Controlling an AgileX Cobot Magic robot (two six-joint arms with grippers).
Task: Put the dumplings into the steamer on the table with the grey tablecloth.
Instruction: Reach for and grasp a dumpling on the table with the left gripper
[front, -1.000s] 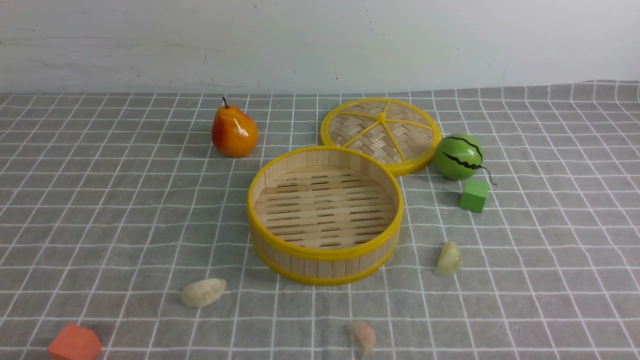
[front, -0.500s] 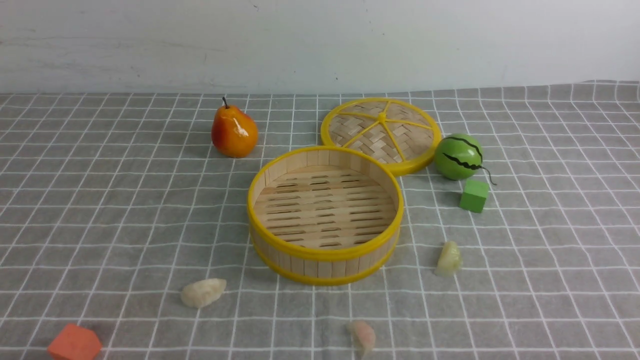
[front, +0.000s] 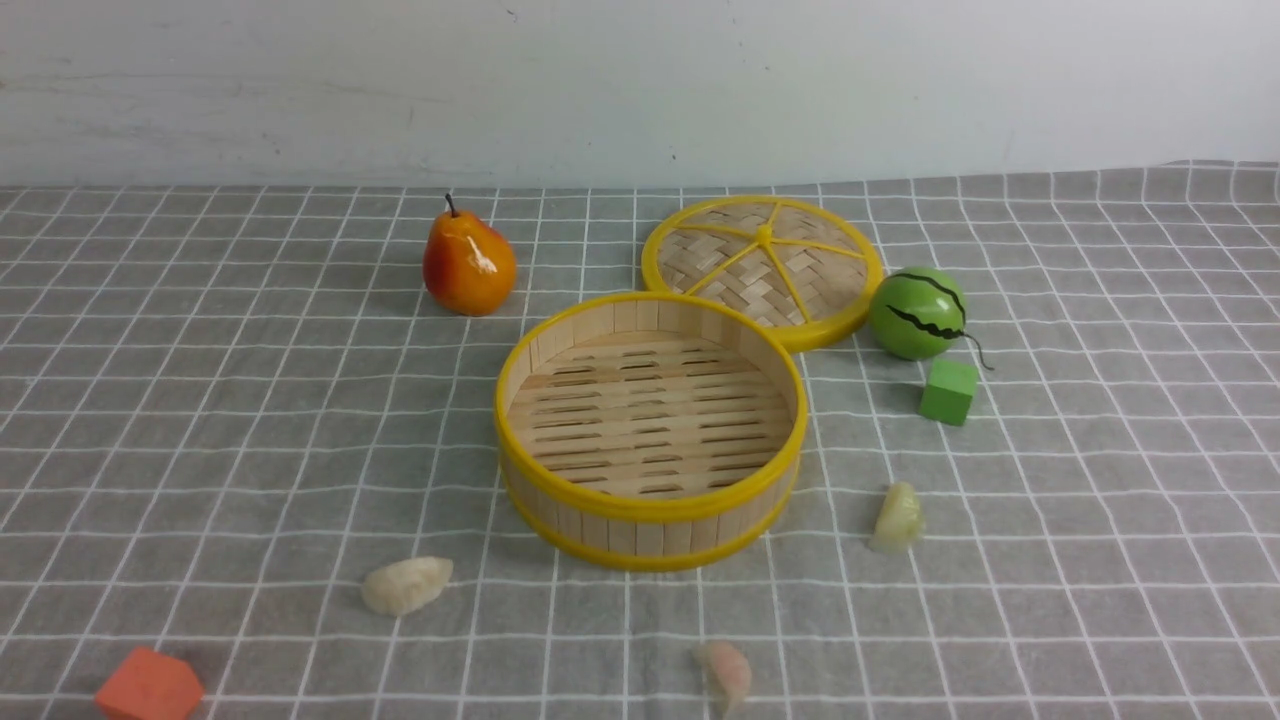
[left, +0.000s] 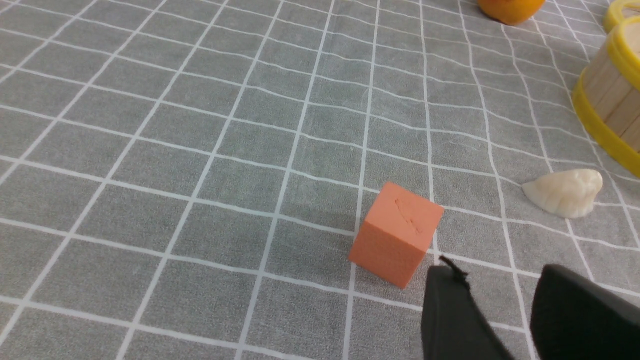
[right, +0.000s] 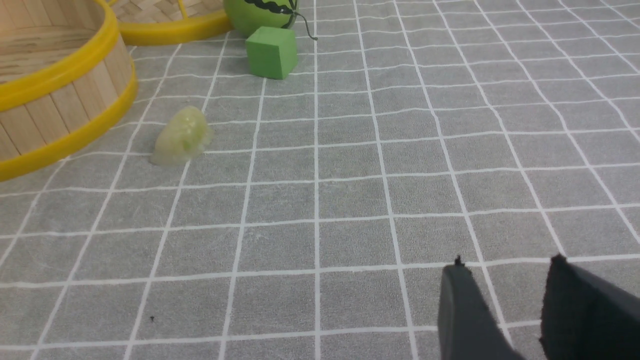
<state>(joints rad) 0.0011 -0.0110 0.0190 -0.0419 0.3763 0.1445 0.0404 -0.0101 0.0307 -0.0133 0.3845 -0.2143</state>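
Observation:
The steamer (front: 650, 505) stands empty in the middle of the grey gridded cloth (front: 200, 420). The cream-white dumpling (front: 405, 584) lies near its front left, the pale pink one (front: 726, 675) in front of it, the yellow-green one (front: 897, 518) to its right. Neither gripper shows in the front view. My left gripper (left: 500, 280) is open and empty above the cloth, close to the orange block (left: 396, 233), with the white dumpling (left: 564, 192) beyond it. My right gripper (right: 505, 267) is open and empty, well short of the yellow-green dumpling (right: 180, 136).
The woven yellow-rimmed lid (front: 762, 265) lies behind the steamer. A toy pear (front: 467, 262) stands at the back left, a toy watermelon (front: 917, 313) and a green cube (front: 948, 391) at the right. The orange block (front: 148, 687) sits at the front left edge.

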